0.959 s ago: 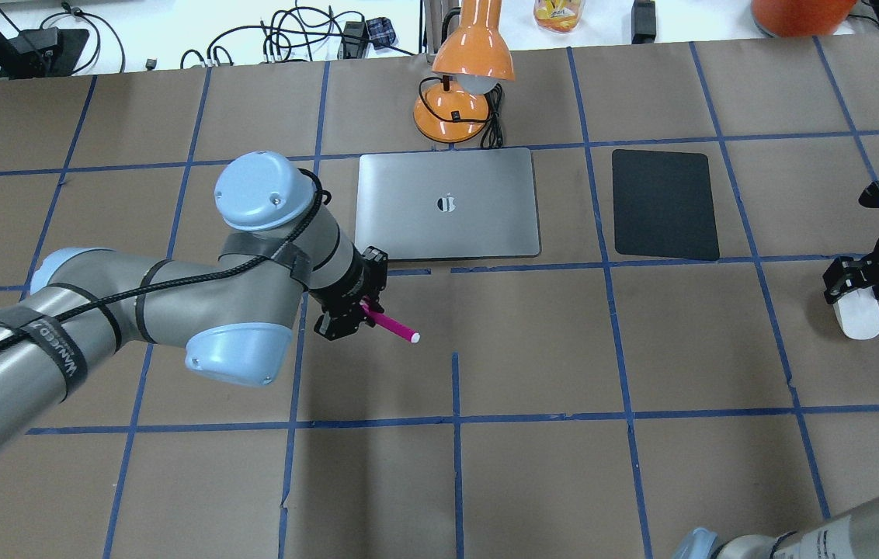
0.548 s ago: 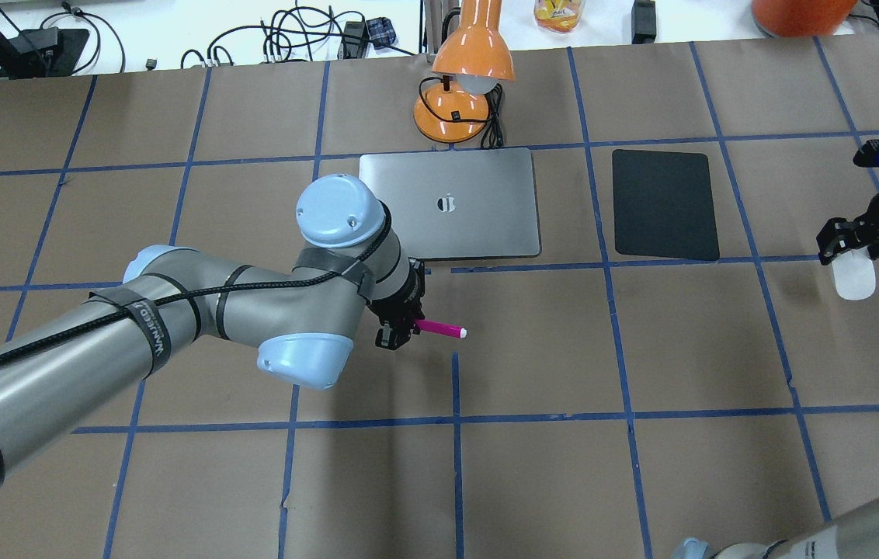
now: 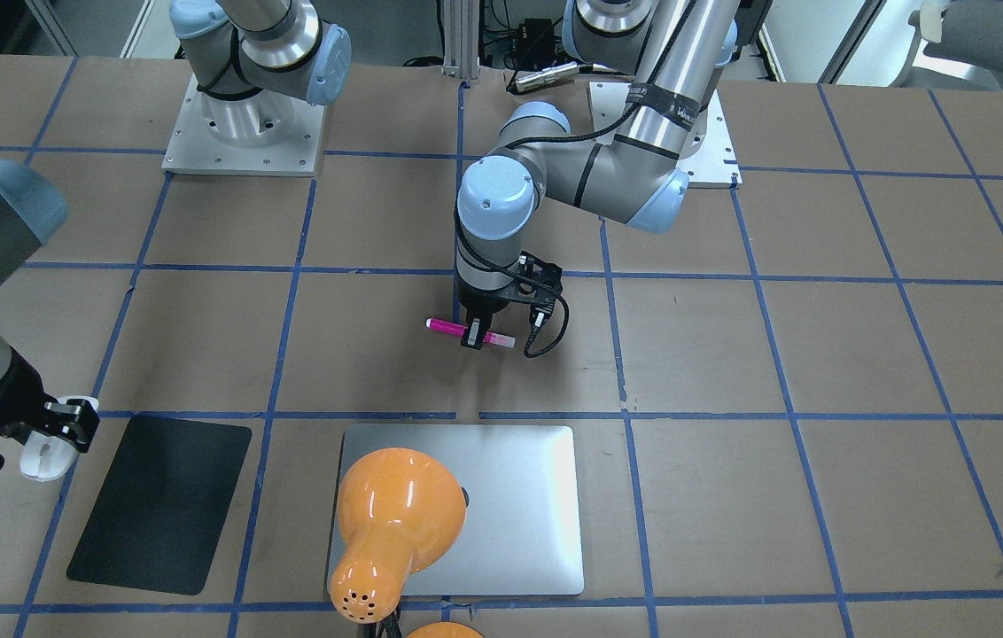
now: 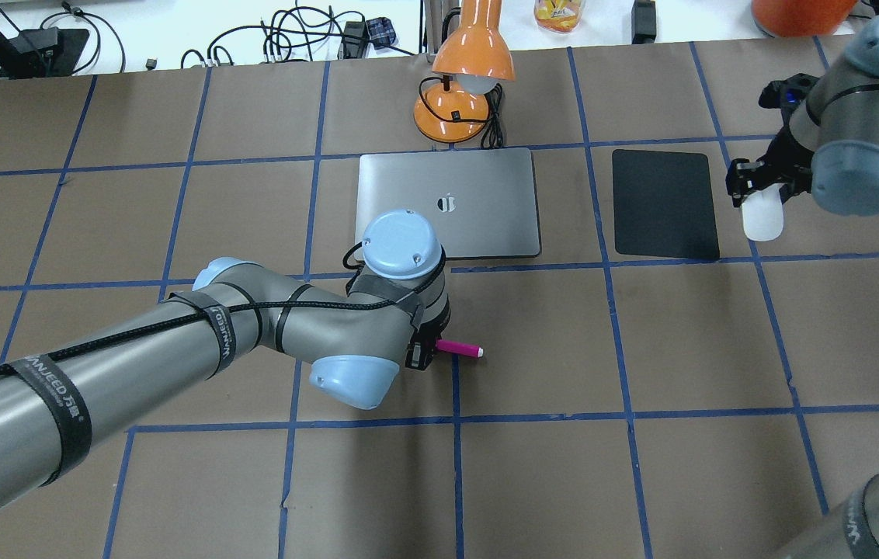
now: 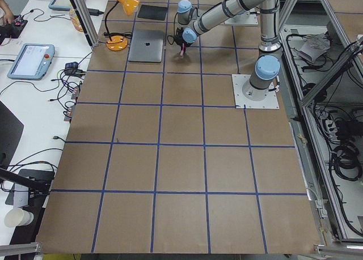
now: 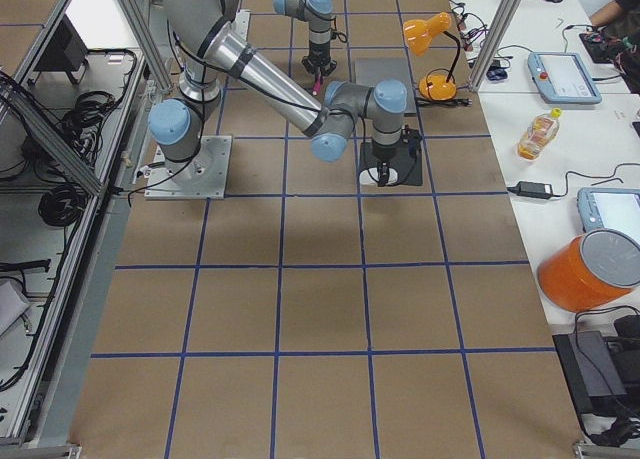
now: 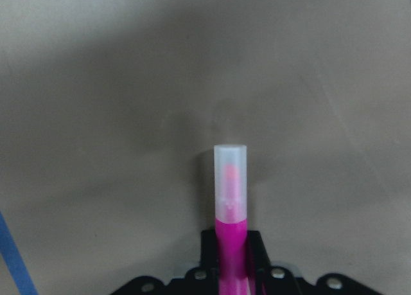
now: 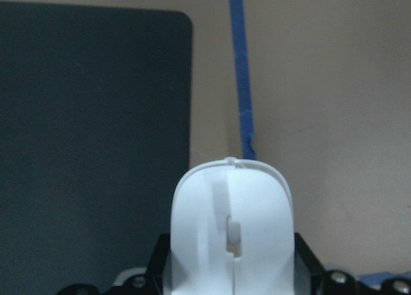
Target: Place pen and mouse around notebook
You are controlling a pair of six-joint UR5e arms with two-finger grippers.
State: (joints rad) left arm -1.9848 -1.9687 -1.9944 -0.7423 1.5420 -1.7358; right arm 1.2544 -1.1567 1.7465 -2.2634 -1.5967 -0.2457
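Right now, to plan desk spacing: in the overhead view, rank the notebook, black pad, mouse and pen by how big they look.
1. notebook
2. black pad
3. mouse
4. pen, only partly showing

Magenta pen (image 4: 460, 348), white mouse (image 4: 762, 217), silver-grey notebook (image 4: 486, 202).

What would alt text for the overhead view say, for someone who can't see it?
The left gripper holds a pink pen near a silver notebook, while the right gripper holds a white mouse beside a black pad. An orange lamp stands behind the notebook.
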